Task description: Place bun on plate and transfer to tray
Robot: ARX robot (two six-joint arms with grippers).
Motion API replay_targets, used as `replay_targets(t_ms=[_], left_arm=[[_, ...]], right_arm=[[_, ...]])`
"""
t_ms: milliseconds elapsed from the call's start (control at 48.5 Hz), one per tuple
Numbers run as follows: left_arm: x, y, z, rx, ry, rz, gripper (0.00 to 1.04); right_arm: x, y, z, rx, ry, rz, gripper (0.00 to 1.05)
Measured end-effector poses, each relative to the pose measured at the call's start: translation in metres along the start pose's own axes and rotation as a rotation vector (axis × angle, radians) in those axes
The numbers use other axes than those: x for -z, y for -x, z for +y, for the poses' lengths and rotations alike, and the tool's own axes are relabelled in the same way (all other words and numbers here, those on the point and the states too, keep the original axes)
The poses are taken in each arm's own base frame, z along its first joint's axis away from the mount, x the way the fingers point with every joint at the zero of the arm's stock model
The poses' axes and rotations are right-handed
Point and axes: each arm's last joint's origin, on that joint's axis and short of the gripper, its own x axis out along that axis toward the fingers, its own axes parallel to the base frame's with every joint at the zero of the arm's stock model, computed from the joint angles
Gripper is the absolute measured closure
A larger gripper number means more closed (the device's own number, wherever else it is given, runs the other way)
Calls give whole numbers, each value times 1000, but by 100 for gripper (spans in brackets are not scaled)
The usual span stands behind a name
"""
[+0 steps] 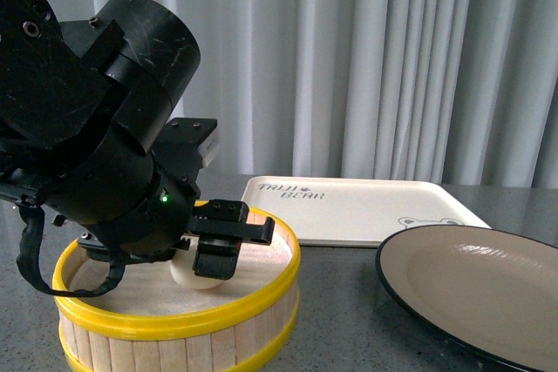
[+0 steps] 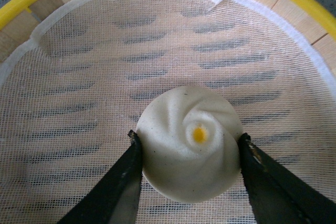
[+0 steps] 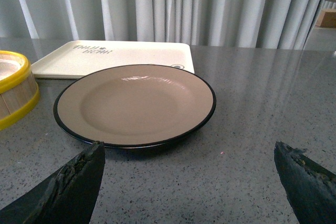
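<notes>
The bun is seen inside the yellow-rimmed steamer basket, at the near left of the gray tabletop. It is laid on a white mesh cloth, with its orange dot facing up. The left end effector is closed on the bun, and one black finger is pressed against each side of it. The bun is not lifted off the cloth.

The plate is set at the near right, well apart from the basket. The tray is placed just behind the plate, on the far side. Nothing is held on either of them. The right end effector is held wide apart above the tabletop, just near the plate.
</notes>
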Motion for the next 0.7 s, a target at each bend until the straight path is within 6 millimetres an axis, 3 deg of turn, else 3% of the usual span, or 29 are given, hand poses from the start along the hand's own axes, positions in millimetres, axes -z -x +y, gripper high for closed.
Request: replay_targets(t_ms=[268, 495, 598, 701], left_arm=[[-18, 7, -16, 121, -133, -121, 100], [-52, 19, -50, 337, -225, -307, 101], [-53, 15, -72, 401, -269, -320, 101], [-45, 1, -110, 457, -317, -276, 101]], right_arm=[[0, 0, 0, 0, 0, 0, 9], [0, 0, 0, 0, 0, 0, 9], [0, 0, 0, 0, 0, 0, 9], [0, 0, 0, 0, 0, 0, 9]])
